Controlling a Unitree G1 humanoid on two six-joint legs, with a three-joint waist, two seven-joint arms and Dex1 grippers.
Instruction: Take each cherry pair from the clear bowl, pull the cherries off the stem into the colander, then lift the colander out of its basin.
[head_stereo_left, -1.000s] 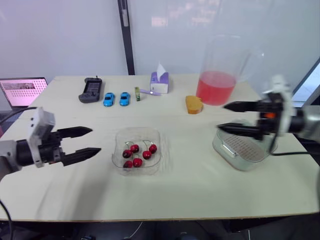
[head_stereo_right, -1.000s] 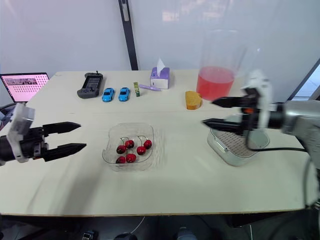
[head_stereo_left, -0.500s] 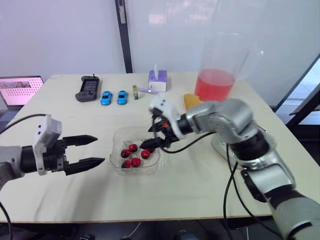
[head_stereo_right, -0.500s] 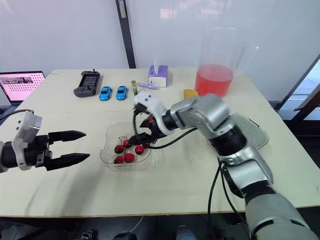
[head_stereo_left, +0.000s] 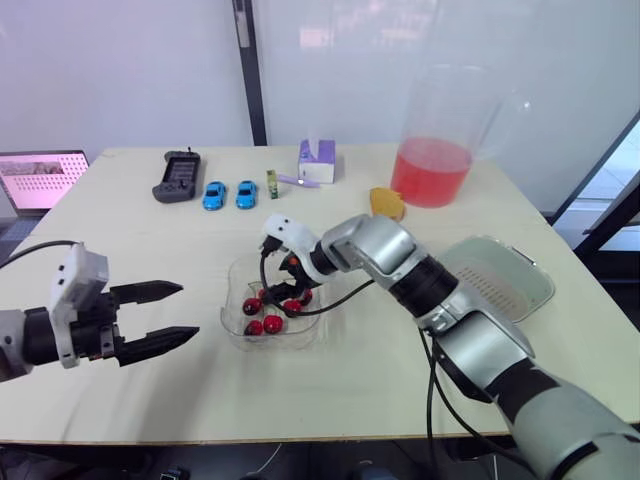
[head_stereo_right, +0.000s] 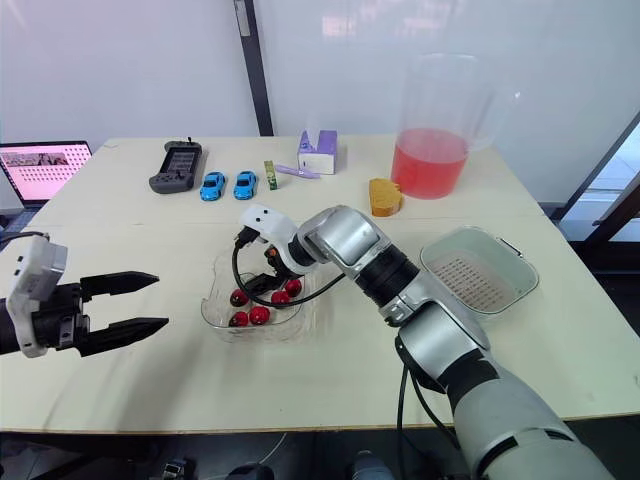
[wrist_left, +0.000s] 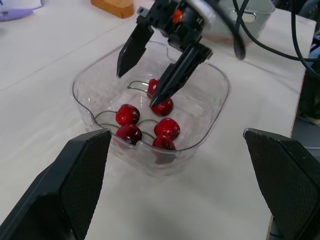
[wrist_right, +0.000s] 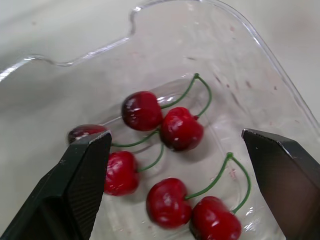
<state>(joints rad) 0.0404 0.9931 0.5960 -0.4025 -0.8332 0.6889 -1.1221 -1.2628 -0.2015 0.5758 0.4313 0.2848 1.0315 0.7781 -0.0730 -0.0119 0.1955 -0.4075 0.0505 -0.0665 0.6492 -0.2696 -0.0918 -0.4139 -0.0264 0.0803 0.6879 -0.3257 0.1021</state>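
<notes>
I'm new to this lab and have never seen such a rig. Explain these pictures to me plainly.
This is a humanoid robot with two arms, each ending in a two-fingered gripper. The two wide pictures come from cameras on its head, looking down at a table; the two close ones come from its wrists. The right gripper is open, reaching into a clear bowl holding six cherries joined in pairs by stems. The left gripper hovers open to the bowl's left. Neither holds anything. A colander sits on the robot's right; a pitcher of red liquid, toy cars and a tissue box stand farther back.
</notes>
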